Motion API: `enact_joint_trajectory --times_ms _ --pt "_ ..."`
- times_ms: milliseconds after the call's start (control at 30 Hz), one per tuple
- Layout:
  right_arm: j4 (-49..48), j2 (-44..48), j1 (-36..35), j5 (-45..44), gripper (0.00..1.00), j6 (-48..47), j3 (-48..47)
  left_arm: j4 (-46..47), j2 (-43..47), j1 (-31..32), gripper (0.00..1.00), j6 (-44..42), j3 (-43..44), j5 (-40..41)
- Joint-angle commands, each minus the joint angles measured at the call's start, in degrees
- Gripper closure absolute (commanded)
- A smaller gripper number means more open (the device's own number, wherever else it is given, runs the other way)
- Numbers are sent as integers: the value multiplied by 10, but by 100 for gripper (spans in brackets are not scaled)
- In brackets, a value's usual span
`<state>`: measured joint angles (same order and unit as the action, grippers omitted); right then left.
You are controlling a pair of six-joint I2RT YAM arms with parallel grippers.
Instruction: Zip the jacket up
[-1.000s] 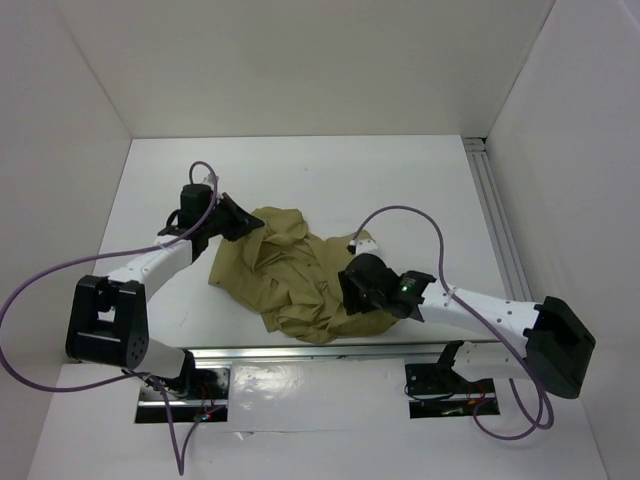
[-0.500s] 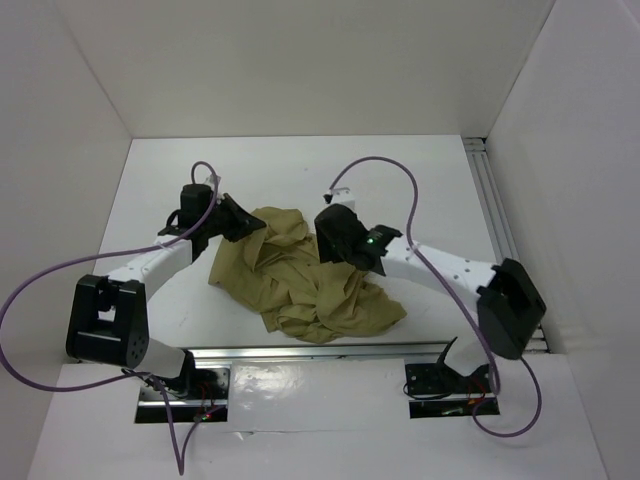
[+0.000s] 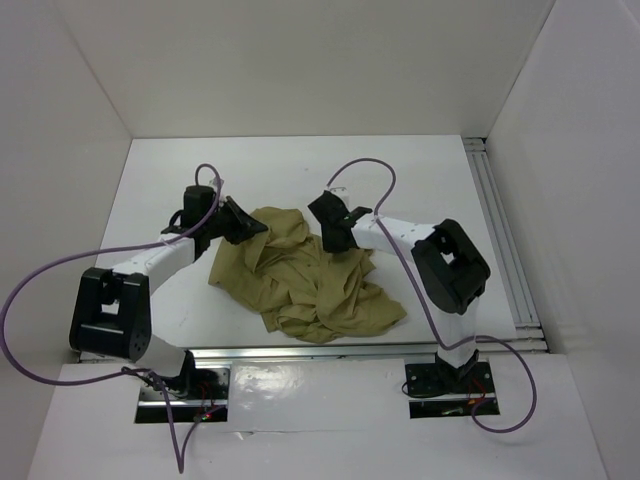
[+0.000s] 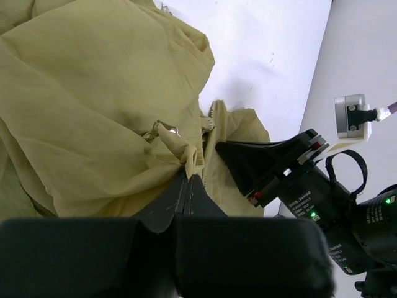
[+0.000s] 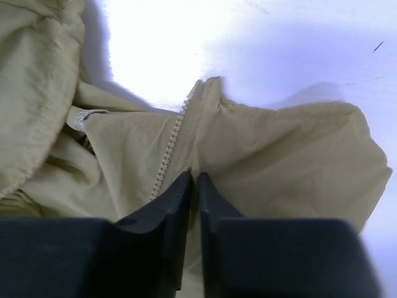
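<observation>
The olive-tan jacket point(image 3: 300, 280) lies crumpled in the middle of the white table. My left gripper point(image 3: 258, 226) is at its far left edge, and in the left wrist view it point(image 4: 189, 176) is shut on a bunched fold of the jacket point(image 4: 93, 93) beside a small metal zipper pull point(image 4: 166, 129). My right gripper point(image 3: 338, 245) is at the jacket's far right edge. There it point(image 5: 193, 176) is shut on a thin fold of cloth point(image 5: 279, 149) just right of a row of pale zipper teeth point(image 5: 169, 155). The two grippers are close together.
A metal rail point(image 3: 497, 230) runs along the table's right side and another point(image 3: 320, 350) along the near edge. White walls enclose the table on three sides. Purple cables point(image 3: 365, 170) arc above both arms. The right arm's black wrist point(image 4: 310, 192) shows in the left wrist view.
The right arm swung from the jacket's near right side up to its far edge, and its jaws closed on the cloth beside the zipper teeth. The left gripper held still.
</observation>
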<state>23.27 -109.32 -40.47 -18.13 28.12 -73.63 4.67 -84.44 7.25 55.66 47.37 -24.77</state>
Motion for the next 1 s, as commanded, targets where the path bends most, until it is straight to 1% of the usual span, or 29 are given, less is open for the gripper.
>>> enact_joint_trajectory --times_ms 0,67,100,167,200,233,267,300,433,567,600,633,667,700,800,833,933,967 --pt "-10 12 0 6 85 16 -28 26 -6 -3 100 0 6 -18" --pt "-16 30 0 1 97 16 -13 33 -12 -3 100 5 12 -24" --pt "-16 54 0 -4 100 16 -13 33 -12 -3 100 5 12 -24" --pt "-21 85 0 -9 100 16 14 33 -18 -3 100 5 23 -24" --pt "-21 120 0 -9 100 16 25 33 -18 -3 100 5 23 -24" --pt "-29 139 0 -3 100 8 37 33 -18 -3 100 5 23 -24" --pt "-39 159 -5 13 100 -3 69 33 -18 -3 100 5 28 -24" --pt "-39 199 -14 20 100 -3 86 33 -18 -3 100 5 28 -24" --pt "-53 286 -54 37 100 -9 172 33 -18 -3 100 5 28 -24" --pt "-68 318 -91 102 100 -11 241 39 -23 2 100 5 28 -24" --pt "-74 318 -97 114 83 -4 264 39 -23 2 100 10 28 -24" --pt "-74 313 -97 122 70 -4 269 39 -23 2 100 10 22 -24" --pt "-69 296 -97 122 63 -4 270 39 -23 2 100 10 22 -24" --pt "-50 289 -102 107 58 -4 264 39 -23 7 100 10 22 -29" --pt "-44 289 -102 70 58 1 242 39 -23 8 100 10 22 -29" --pt "-44 296 -102 50 61 -9 229 39 -23 14 100 10 17 -29" --pt "-26 280 -102 42 61 -26 192 39 -23 14 100 10 17 -29" --pt "-19 270 -102 42 59 -37 161 39 -23 14 100 10 17 -29"
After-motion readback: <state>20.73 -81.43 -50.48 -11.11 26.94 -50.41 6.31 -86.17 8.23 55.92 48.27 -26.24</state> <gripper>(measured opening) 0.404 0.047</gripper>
